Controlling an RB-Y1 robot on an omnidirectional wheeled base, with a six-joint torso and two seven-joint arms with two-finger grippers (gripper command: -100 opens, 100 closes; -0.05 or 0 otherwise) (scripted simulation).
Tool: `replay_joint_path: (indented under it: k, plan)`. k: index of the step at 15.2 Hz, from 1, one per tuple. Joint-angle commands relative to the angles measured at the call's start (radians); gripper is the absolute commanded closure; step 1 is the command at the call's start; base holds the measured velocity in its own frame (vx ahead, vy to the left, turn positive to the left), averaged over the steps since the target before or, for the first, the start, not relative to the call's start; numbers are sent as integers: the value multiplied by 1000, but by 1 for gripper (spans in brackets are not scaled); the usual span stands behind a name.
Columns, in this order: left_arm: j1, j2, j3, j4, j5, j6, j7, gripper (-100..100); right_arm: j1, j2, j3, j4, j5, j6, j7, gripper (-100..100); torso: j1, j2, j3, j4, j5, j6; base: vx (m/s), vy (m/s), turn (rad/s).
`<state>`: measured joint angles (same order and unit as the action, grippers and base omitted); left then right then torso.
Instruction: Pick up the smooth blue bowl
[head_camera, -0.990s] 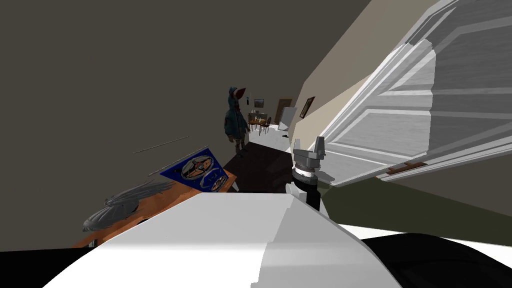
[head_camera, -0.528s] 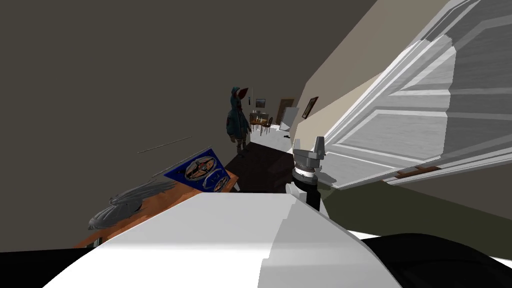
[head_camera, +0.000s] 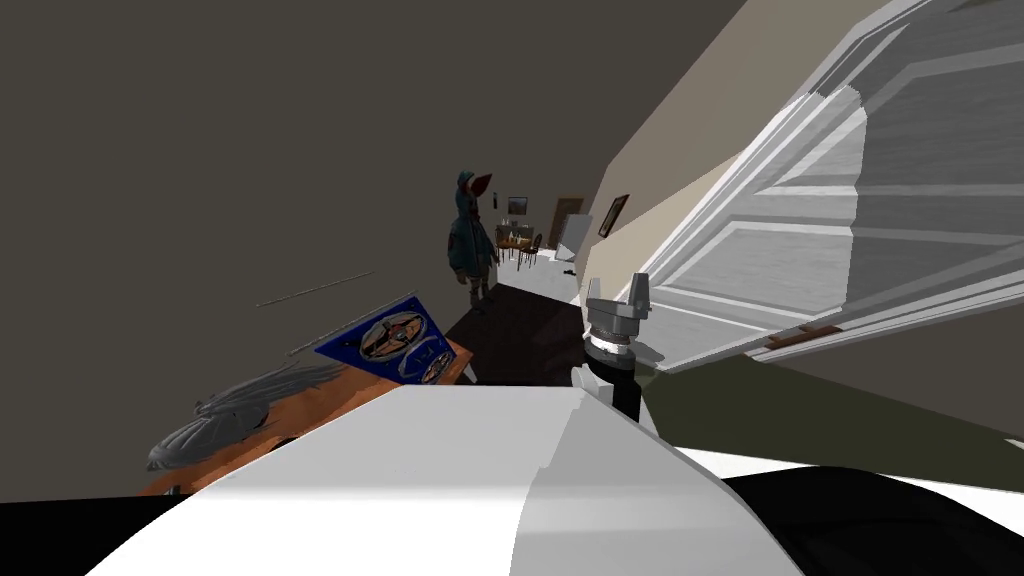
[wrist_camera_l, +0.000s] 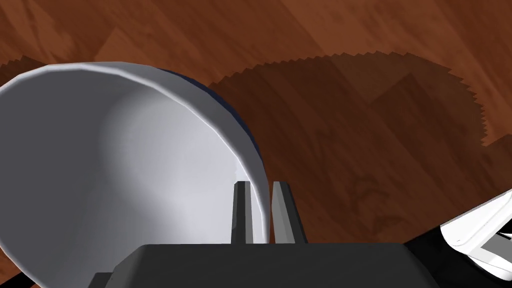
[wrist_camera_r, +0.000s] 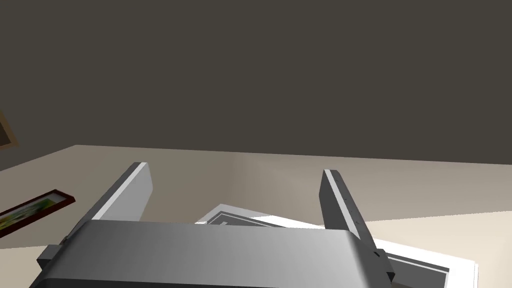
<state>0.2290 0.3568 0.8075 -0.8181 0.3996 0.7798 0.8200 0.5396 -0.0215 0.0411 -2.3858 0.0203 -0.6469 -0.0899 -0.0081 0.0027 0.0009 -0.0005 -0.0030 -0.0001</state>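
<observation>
The bowl (wrist_camera_l: 125, 165) has a pale grey-white inside and a dark blue outside that shows as a thin band behind its rim. It rests on a brown wooden surface (wrist_camera_l: 360, 125). My left gripper (wrist_camera_l: 260, 184) is shut on the bowl's rim, one finger (wrist_camera_l: 242, 212) inside the bowl and the other outside, both close against the wall. My right gripper (head_camera: 617, 295) is raised in front of my chest in the head view; its fingers (wrist_camera_r: 125, 192) stand wide apart with nothing between them.
An orange-brown table (head_camera: 300, 410) lies to my left, bearing a grey feathery object (head_camera: 230, 415) and a blue panel with round dials (head_camera: 395, 340). A white panelled door (head_camera: 800, 260) slants at the right. A teal-coated figure (head_camera: 470, 240) stands down the hallway.
The head view swayed a little left, then back right: my own move. The right gripper stays as it was. My left gripper's fingers have closed in.
</observation>
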Motion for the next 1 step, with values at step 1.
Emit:
replay_joint_path:
  k: [1]
  plan:
    - [0,0,0,0,0,0,0,100,0,0,0,0,0,0,0,0,0,0,0,0,0,0,-22,-49,-12]
